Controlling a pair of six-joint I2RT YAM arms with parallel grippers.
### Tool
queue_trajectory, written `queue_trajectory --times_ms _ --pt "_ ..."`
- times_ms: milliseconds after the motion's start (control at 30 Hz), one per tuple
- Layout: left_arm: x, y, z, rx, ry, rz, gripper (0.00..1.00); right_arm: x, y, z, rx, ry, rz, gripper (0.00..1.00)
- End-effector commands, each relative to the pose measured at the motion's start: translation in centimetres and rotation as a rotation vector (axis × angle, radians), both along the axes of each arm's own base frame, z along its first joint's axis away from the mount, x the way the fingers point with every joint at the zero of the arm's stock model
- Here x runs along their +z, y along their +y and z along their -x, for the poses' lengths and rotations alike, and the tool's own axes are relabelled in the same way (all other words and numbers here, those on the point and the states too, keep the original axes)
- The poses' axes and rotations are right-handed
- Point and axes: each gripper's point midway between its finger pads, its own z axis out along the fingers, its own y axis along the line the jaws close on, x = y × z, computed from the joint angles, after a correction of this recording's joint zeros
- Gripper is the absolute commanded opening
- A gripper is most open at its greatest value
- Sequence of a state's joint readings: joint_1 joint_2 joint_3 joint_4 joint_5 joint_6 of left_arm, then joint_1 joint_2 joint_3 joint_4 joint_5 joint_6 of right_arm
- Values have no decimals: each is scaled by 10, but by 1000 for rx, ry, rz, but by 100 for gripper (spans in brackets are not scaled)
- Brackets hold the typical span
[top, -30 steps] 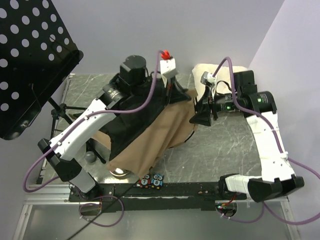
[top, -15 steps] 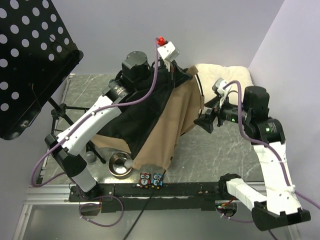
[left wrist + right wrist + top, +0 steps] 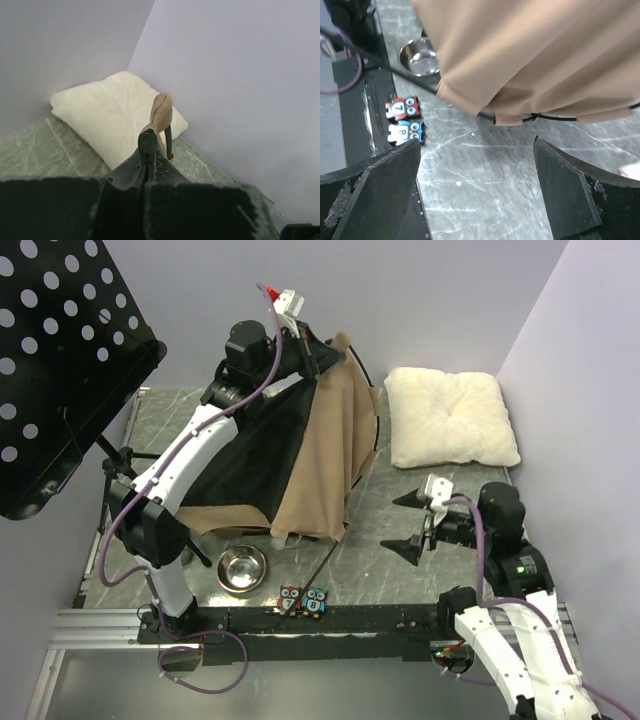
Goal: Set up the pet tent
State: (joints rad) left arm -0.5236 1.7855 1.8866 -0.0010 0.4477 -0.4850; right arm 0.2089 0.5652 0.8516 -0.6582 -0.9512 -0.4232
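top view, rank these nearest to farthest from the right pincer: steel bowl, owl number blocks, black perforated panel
Measured from the right pincer:
1. owl number blocks, at the near edge, to its left.
2. steel bowl, farther left on the table.
3. black perforated panel, raised at the far left corner.

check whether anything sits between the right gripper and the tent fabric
Nothing visible does. The open right gripper faces the hanging tan hem of the pet tent, and only the marbled table shows between them. The steel bowl and owl blocks lie off toward the left arm's base.
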Motion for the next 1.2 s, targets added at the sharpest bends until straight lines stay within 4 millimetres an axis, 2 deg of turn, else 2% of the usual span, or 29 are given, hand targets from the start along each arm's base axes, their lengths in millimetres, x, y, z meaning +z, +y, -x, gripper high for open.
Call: queue_trajectory --times_ms 0,233,467,733,900,1033,1100,1167 --pt "26 -5 13 -97 -22 94 1 3 15 -8 59 -193 -2 100" --pt "5 7 -17 -64 43 117 1 3 38 -2 151 -273 17 100" --pt "-11 5 -28 -67 70 113 1 5 71 18 326 -313 59 100" --pt "-20 2 -32 -67 85 106 1 44 106 24 401 -343 9 97" --pt "-26 5 -39 -35 90 90 1 71 119 42 460 -286 -62 91" --pt "-33 4 -44 -24 102 84 1 78 121 54 494 -253 -93 77" --pt "-38 4 -46 -17 117 84 1 79 121 56 500 -246 -102 77" --pt "-40 6 -49 -7 128 83 1 80 118 64 538 -248 -95 84"
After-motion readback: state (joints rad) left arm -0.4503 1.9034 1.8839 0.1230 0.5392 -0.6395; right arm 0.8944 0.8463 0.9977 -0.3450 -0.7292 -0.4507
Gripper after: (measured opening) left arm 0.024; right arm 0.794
